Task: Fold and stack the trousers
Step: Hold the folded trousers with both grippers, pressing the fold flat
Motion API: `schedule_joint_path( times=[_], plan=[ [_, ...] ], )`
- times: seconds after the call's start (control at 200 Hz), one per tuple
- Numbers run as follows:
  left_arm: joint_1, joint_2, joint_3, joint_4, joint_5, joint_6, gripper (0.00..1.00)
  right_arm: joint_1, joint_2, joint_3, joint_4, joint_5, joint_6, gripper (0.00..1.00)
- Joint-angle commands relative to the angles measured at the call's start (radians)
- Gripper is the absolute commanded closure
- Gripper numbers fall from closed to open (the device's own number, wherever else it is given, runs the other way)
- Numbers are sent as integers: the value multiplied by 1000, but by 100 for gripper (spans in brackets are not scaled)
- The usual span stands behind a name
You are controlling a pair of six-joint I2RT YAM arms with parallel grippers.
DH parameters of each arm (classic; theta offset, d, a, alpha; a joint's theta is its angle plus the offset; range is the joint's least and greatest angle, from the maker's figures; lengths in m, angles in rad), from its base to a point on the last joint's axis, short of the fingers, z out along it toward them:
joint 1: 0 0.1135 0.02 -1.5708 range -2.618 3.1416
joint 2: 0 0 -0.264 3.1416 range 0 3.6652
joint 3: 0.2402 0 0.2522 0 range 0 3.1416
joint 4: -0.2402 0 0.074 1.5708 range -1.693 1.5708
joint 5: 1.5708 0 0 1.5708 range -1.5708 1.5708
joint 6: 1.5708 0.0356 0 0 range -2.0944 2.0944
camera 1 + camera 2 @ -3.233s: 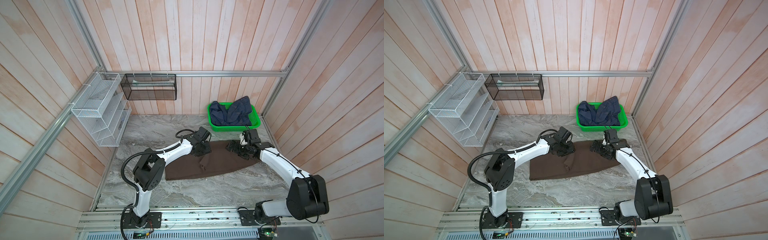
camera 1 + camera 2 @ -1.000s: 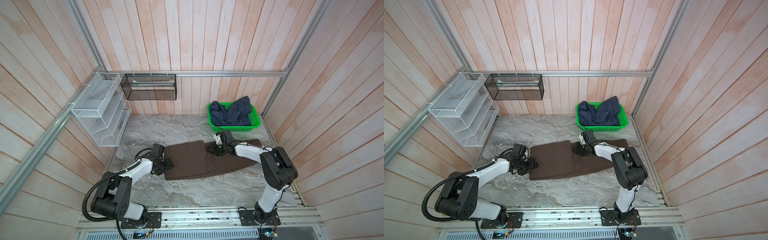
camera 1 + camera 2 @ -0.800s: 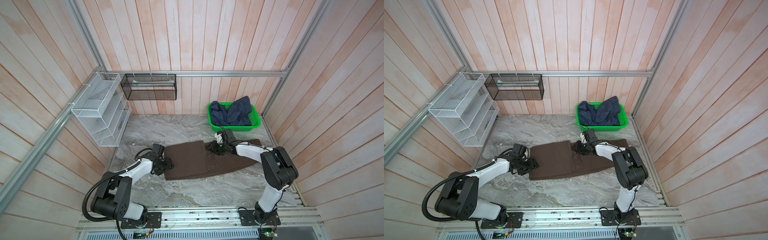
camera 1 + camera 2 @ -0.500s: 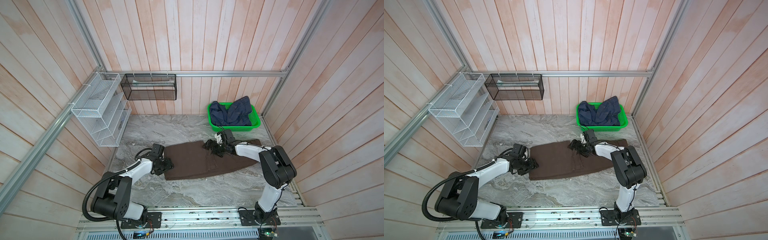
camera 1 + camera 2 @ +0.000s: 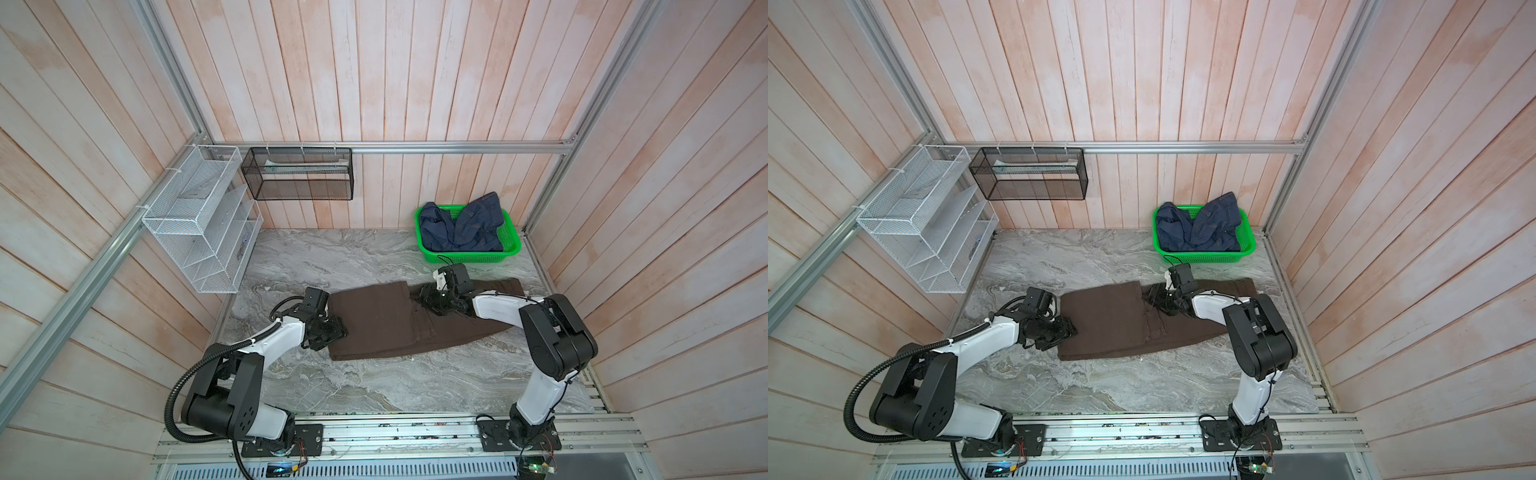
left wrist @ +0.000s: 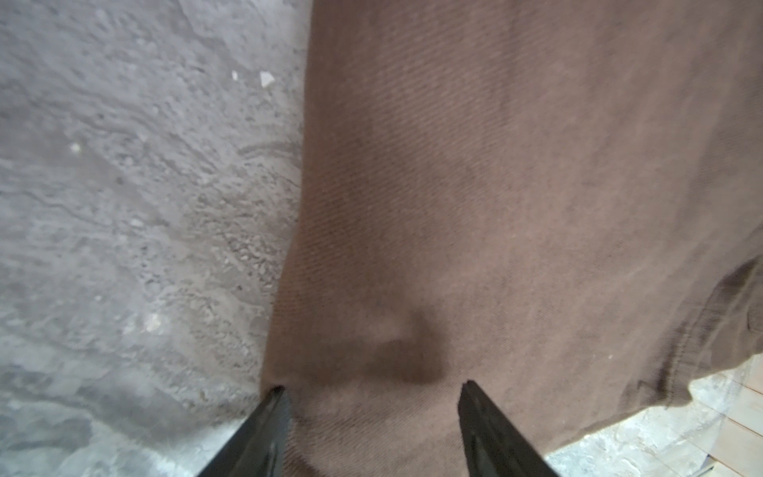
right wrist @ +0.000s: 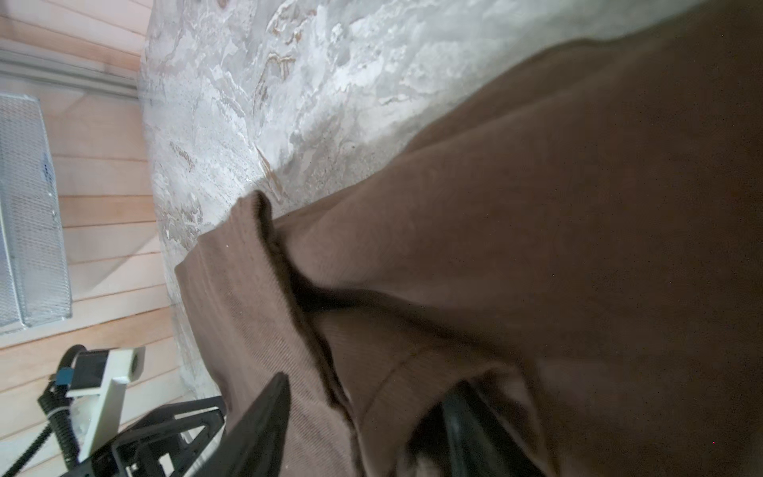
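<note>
The dark brown trousers point(image 5: 374, 324) point(image 5: 1108, 320) lie flat across the marble table, their left part doubled over into a square top layer. My left gripper point(image 5: 328, 332) point(image 5: 1065, 330) rests low at their left folded edge. In the left wrist view it point(image 6: 371, 388) is open, its fingertips apart on the trousers point(image 6: 495, 186). My right gripper point(image 5: 428, 301) point(image 5: 1154, 301) sits at the top layer's far right corner. In the right wrist view it point(image 7: 367, 384) is open, its fingers straddling a raised fold of the trousers point(image 7: 536, 206).
A green basket point(image 5: 513, 247) holding a navy denim garment point(image 5: 461, 228) stands at the back right, just behind the right gripper. A white wire rack point(image 5: 199, 224) hangs on the left wall and a black mesh basket point(image 5: 299, 178) on the back wall.
Earlier both grippers were near a bunched fold mid-trousers; it now lies flat as the top layer. Over the last second the right gripper crept slightly right. The left arm stayed still.
</note>
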Motion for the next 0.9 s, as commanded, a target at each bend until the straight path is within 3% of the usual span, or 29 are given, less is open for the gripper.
schedule_joint_path(
  times=[0.0,0.225,0.315,0.59,0.7,0.825,0.895],
  plan=[
    [8,15,-13,-20,-27,18,33,-8,-33,-7,7,-1,34,50],
    [9,15,-9,-24,-30,20,32,-15,-35,-2,2,-23,58,63],
    [9,12,-6,-31,-34,23,33,-16,-38,-2,5,-29,60,75],
    [12,8,-5,-35,-36,23,33,-14,24,19,-8,-34,49,70],
    [12,5,-3,-38,-39,25,33,-14,50,31,7,-53,56,81],
    [15,9,-1,-41,-44,28,33,-15,37,57,5,-68,63,100],
    [17,12,-3,-43,-50,29,33,-21,9,69,-2,-66,70,100]
  ],
)
